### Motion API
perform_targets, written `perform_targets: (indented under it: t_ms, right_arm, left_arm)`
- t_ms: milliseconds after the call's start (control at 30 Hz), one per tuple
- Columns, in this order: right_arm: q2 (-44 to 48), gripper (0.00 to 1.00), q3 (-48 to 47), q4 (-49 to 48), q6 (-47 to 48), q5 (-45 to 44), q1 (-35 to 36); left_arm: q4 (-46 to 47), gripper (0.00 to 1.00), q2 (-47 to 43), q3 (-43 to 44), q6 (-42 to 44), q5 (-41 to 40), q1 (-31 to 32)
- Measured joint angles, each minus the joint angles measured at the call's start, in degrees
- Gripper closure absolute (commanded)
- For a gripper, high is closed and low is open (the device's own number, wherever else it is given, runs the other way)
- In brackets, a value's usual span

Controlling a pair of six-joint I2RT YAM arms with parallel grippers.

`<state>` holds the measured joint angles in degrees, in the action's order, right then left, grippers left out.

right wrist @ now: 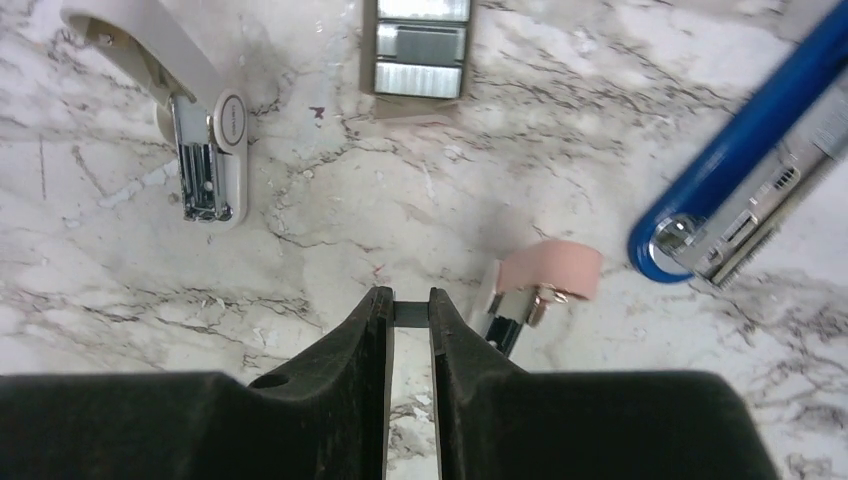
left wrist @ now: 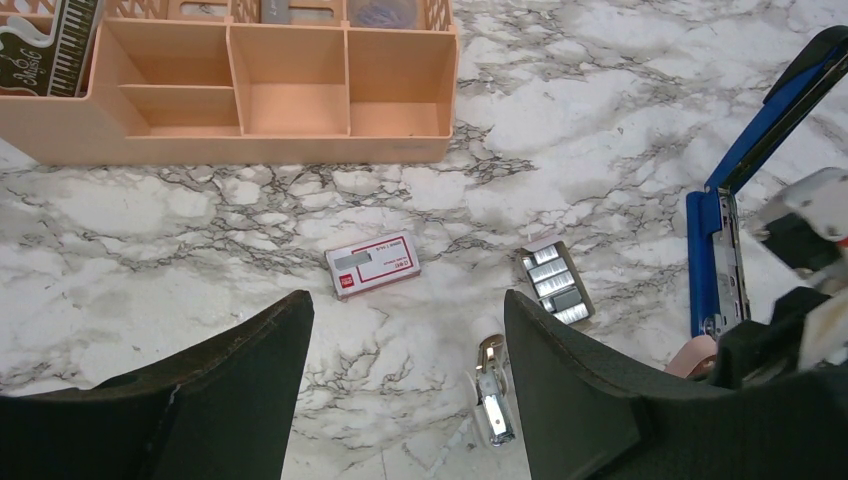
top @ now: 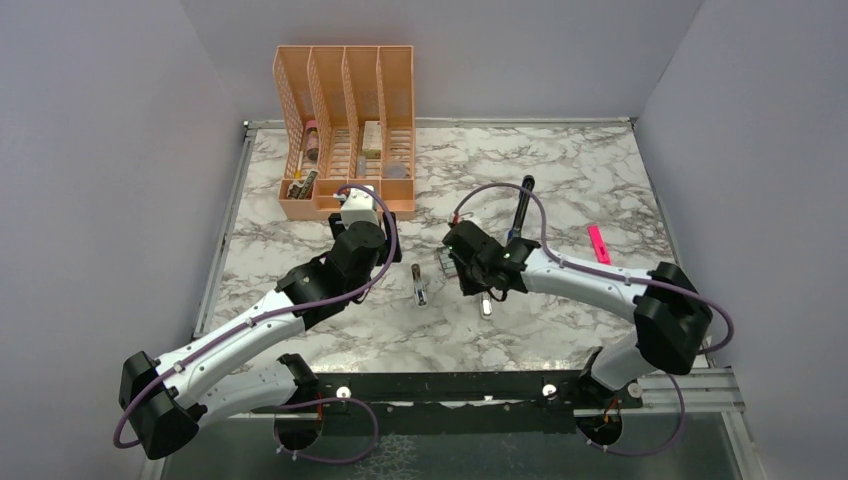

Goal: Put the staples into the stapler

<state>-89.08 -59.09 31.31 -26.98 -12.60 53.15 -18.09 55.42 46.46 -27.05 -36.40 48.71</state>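
Blue-and-black stapler point(right wrist: 740, 150), upper right, lies hinged open to receive silver staples point(right wrist: 418, 60), top centre. Right gripper point(right wrist: 408, 300) closed together; left gripper point(left wrist: 407, 305) spread apart.

Bright, even light from above fills all three views; the table point(top: 600, 170) reads crisply in the top view, and the arms point(top: 250, 330) cast only soft, faint shadows on it, while that frame's bottom edge falls dim. Along the bottom of the wrist views, the left gripper point(left wrist: 408, 310) and right gripper point(right wrist: 410, 300) are near-black masses with little detail. Small glints sit on the stapler point(right wrist: 745, 150) metal at right, where focus is slightly soft.
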Motion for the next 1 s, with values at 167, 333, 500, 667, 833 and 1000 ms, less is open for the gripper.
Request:
perform_targets:
  t_ms: [167, 333, 500, 667, 833, 1000]
  right_arm:
    - [6.5, 0.77, 3.1, 2.2, -7.5, -4.8, -0.4]
    - [8.7, 0.77, 6.6, 4.0, -12.9, -6.4, -0.7]
    - [8.6, 0.77, 7.9, 4.3, -15.5, -6.4, -0.7]
    - [8.0, 0.77, 8.6, 4.2, -16.6, -6.4, -0.7]
    - [7.0, 0.77, 8.7, 3.9, -17.0, -6.4, -0.7]
    - [6.4, 0.77, 8.7, 3.7, -17.2, -6.4, -0.7]
  left_arm:
    - [0.0, 0.29, 0.1, 0.0, -0.1, 0.0, 0.0]
    - [0.0, 0.29, 0.5, 0.0, -0.2, 0.3, 0.0]
    - [0.0, 0.29, 0.9, 0.0, -0.3, 1.0, 0.0]
    - [0.0, 0.29, 0.9, 0.0, -0.3, 1.1, 0.0]
    - [0.0, 0.29, 1.1, 0.0, -0.4, 1.2, 0.0]
    - [0.0, 0.29, 1.3, 0.0, -0.4, 1.3, 0.0]
